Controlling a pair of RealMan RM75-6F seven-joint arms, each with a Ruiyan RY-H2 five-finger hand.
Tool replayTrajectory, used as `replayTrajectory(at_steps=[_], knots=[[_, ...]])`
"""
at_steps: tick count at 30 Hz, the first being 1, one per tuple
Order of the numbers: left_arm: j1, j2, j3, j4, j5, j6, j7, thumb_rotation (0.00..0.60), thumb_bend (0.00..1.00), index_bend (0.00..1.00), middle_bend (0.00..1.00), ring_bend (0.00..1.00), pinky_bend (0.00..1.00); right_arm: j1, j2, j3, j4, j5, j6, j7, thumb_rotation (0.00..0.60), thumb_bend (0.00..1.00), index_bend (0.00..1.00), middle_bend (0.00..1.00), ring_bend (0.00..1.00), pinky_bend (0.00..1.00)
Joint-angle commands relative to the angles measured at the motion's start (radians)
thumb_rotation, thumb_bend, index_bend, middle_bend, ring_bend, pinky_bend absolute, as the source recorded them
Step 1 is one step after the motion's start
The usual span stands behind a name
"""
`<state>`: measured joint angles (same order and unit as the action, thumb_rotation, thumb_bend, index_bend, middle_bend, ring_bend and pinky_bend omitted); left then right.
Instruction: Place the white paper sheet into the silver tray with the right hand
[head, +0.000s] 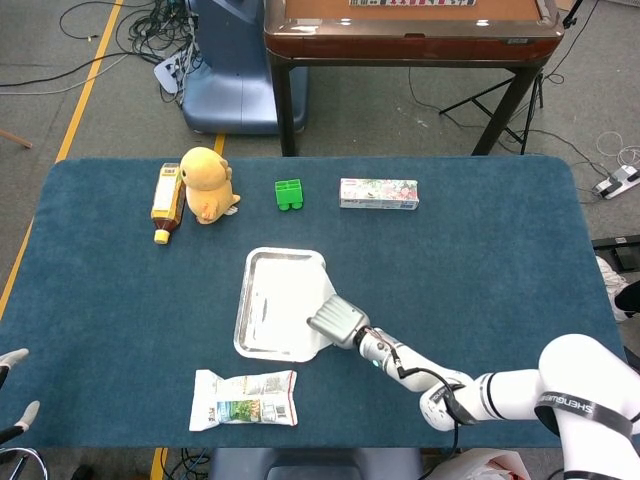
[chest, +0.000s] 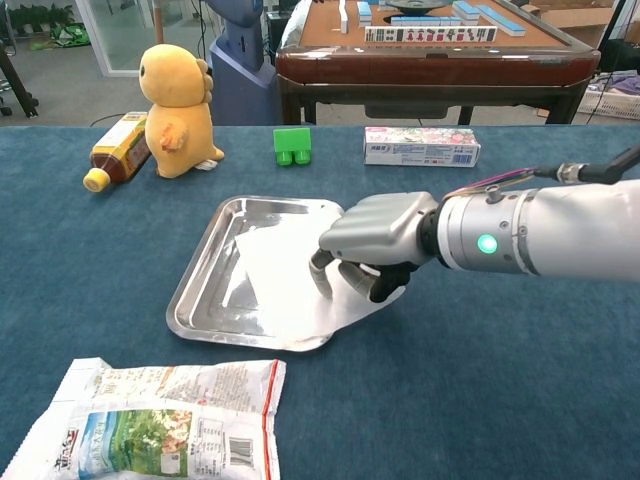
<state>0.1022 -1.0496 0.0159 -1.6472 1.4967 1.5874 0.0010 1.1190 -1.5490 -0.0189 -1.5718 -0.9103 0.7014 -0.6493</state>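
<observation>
The silver tray (head: 285, 254) (chest: 199, 283) lies at the middle of the blue table. The white paper sheet (head: 287, 300) (chest: 278, 272) lies mostly inside it, with its right corner hanging over the tray's near right rim. My right hand (head: 335, 318) (chest: 377, 243) hovers low over that corner. Its fingers bend downward with the fingertips (chest: 321, 280) on the paper, and nothing is gripped. Of my left hand (head: 14, 385) only pale fingertips show, spread apart at the table's near left edge in the head view.
A snack bag (head: 245, 398) (chest: 160, 420) lies in front of the tray. Along the far side stand a tea bottle (head: 167, 200) (chest: 118, 150), a yellow plush (head: 207, 183) (chest: 178, 95), a green block (head: 289, 194) (chest: 291, 146) and a flat box (head: 378, 193) (chest: 421, 146).
</observation>
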Motion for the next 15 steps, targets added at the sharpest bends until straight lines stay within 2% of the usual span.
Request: replayTrajectory(at_steps=[1,15], knots=[[0.000,0.001,-0.001,0.001,-0.001,0.000,-0.002,0.600,0.25,0.20,0.22,0.21,0.13,0.006,-0.011,-0.004,0.008,0.006,-0.005,-0.002,0.600,1.00,0.36,0.75,0.75,0.78],[0.003,0.005,-0.001,0.004,-0.003,0.002,-0.008,0.600,0.25,0.20,0.22,0.21,0.13,0.042,-0.085,0.017,0.046,0.036,0.002,-0.012,0.600,1.00,0.36,0.75,0.75,0.78]])
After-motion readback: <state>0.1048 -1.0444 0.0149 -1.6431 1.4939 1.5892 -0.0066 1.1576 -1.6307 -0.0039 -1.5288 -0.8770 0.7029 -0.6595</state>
